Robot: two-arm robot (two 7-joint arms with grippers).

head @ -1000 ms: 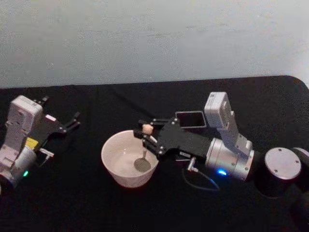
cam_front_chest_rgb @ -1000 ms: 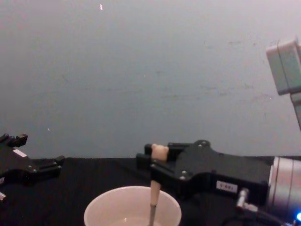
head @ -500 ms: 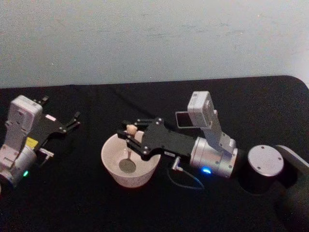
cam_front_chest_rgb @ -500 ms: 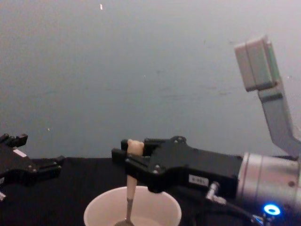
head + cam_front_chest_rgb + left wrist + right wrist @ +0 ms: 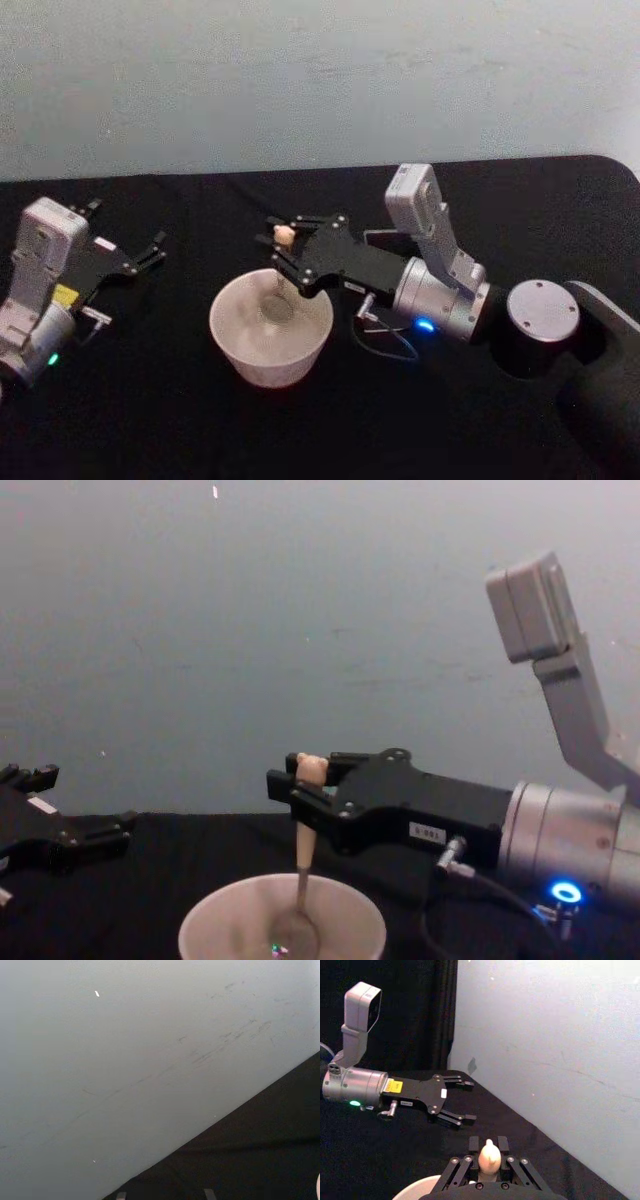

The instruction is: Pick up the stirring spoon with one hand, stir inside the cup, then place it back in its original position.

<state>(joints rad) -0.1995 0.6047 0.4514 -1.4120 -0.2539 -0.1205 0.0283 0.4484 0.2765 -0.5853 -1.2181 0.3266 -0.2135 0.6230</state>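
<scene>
Holding the spoon point(image 5: 302, 855) tight in the right hand point(image 5: 283, 240), round end down inside the cup point(image 5: 245, 362). Could tip the cup by pushing hard on its side. Left hand point(image 5: 470, 1100) open, parked off to the side.

Cream cup point(image 5: 262, 368), beige-handled spoon point(image 5: 303, 858)

I see a plain pale grey-blue wall point(image 5: 320, 80) at the back, w/ faint scuffs point(image 5: 225, 1045) & one small white speck point(image 5: 215, 493) high up. Table point(image 5: 150, 420) has black cloth over it, far edge meeting the wall. Dark curtain point(image 5: 420, 1010) hangs beside the wall. Light's soft, even.
</scene>
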